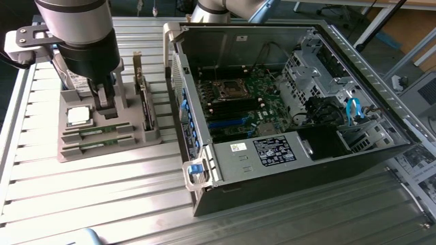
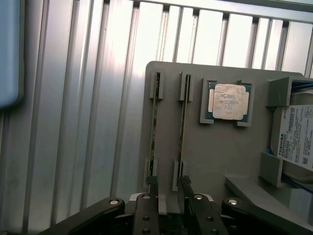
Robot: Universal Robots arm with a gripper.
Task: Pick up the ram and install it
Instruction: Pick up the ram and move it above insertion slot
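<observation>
Two thin green ram sticks stand on edge in slots of a grey holder tray (image 1: pixel 68 153): one ram stick (image 1: pixel 95 131) (image 2: pixel 181 127) is nearer the processor chip, its twin (image 1: pixel 95 144) (image 2: pixel 153 127) lies beside it. My gripper (image 1: pixel 105 101) (image 2: pixel 168 193) hangs over the tray's near part, above and just short of the sticks' ends. It is open, with nothing between its fingers (image 2: pixel 152 196) and touching neither stick. The open computer case (image 1: pixel 286 168) with its motherboard (image 1: pixel 238 109) lies on the exterior view's right.
On the tray are a square silver processor chip (image 1: pixel 78 116) (image 2: pixel 227 102), an upright expansion card (image 1: pixel 145 102) and a hard drive (image 2: pixel 298 137). The table is ribbed aluminium (image 1: pixel 102 194). The case's raised side wall (image 1: pixel 184 92) stands between tray and motherboard.
</observation>
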